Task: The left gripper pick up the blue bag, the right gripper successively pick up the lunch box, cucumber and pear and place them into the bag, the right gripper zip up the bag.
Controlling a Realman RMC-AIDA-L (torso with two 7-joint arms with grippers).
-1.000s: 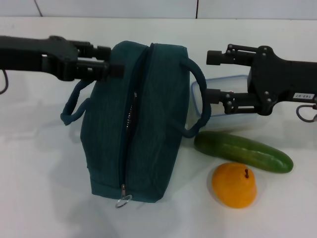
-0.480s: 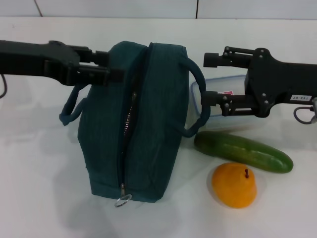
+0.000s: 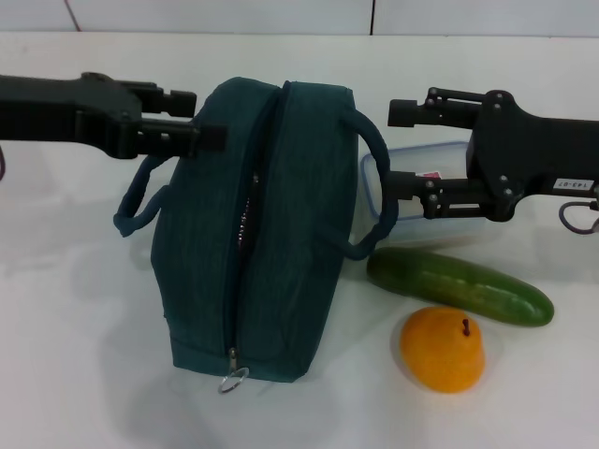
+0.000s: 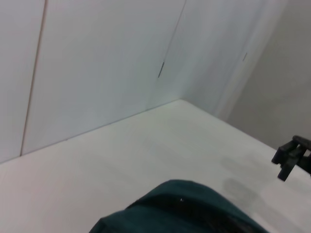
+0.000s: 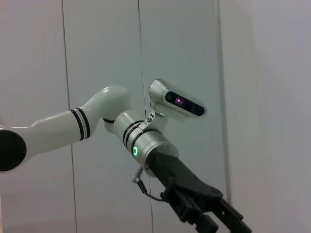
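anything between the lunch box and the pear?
Yes: in the head view the cucumber lies on the table between the lunch box and the pear, close to both. The wrist views show none of the three.

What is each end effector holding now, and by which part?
The right end effector is open at the lunch box, holding nothing. The left end effector meets the bag's upper side; whether it grips cannot be told.

One blue bag (image 3: 267, 234) and one lunch box (image 3: 421, 201) were counted. One cucumber (image 3: 459, 285) and one pear (image 3: 443, 349) were also seen.
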